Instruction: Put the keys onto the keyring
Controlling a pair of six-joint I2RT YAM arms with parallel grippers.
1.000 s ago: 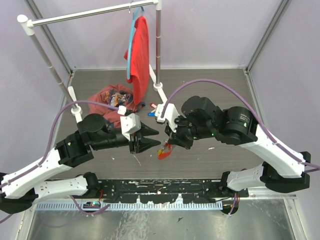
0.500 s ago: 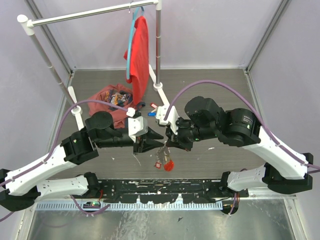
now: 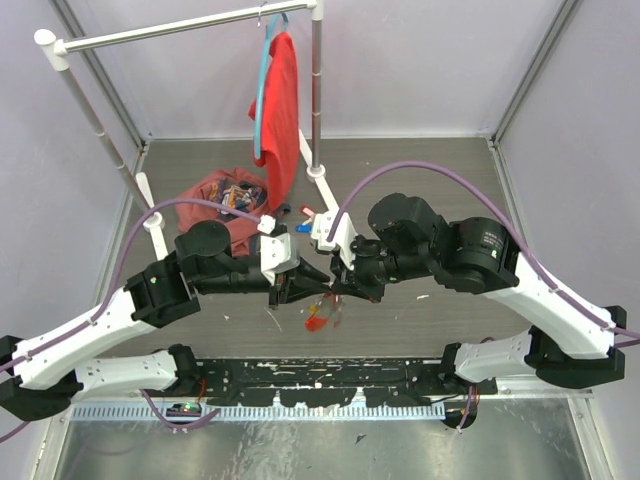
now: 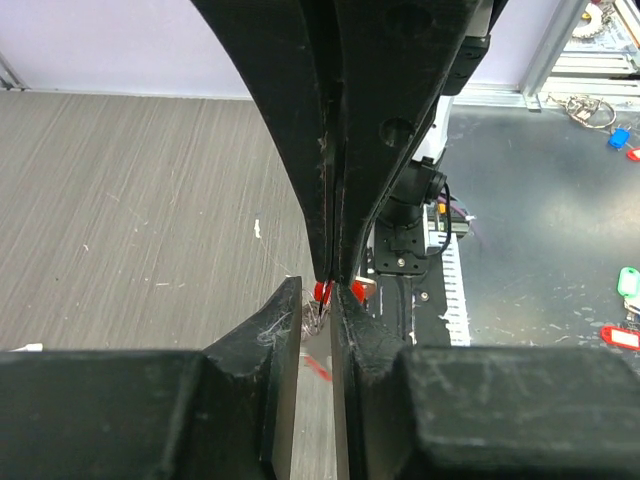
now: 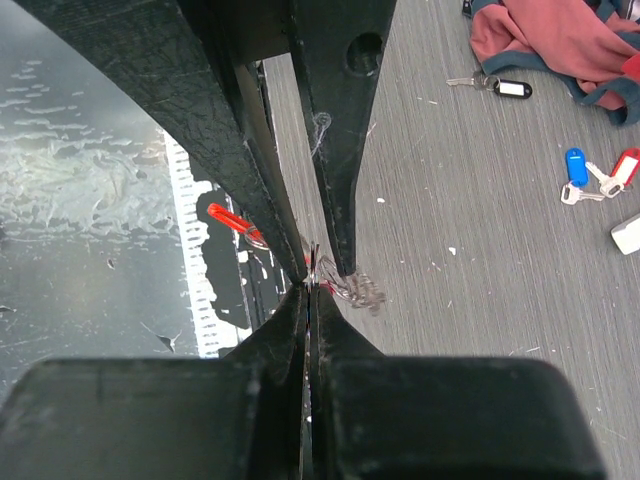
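Note:
The keyring [image 3: 318, 318] hangs in mid-air over the table's near part, a thin silver ring [image 5: 357, 290] with keys and red tags [image 5: 232, 222]. My right gripper [image 5: 312, 282] is shut on its wire at the very fingertips. My left gripper [image 4: 318, 300] faces it tip to tip, its jaws a narrow gap apart, with the ring and bits of red tag [image 4: 322, 292] between them. In the top view the left gripper [image 3: 302, 287] and right gripper [image 3: 335, 283] meet above the tags. Loose keys lie on the table: one with a blue tag [image 5: 575, 165], one with a red tag [image 5: 625, 165], one with a black tag [image 5: 507, 88].
A crumpled red cloth [image 3: 225, 195] lies at the back left. A red shirt on a blue hanger [image 3: 278, 100] hangs from the white rack [image 3: 317, 90]. A small white block [image 5: 630, 232] sits near the keys. The black base rail [image 3: 320, 375] runs along the near edge.
My left gripper has moved closer to the right gripper's tips and its jaws have narrowed. The keyring's red tags have swung under the grippers. The right gripper stays shut.

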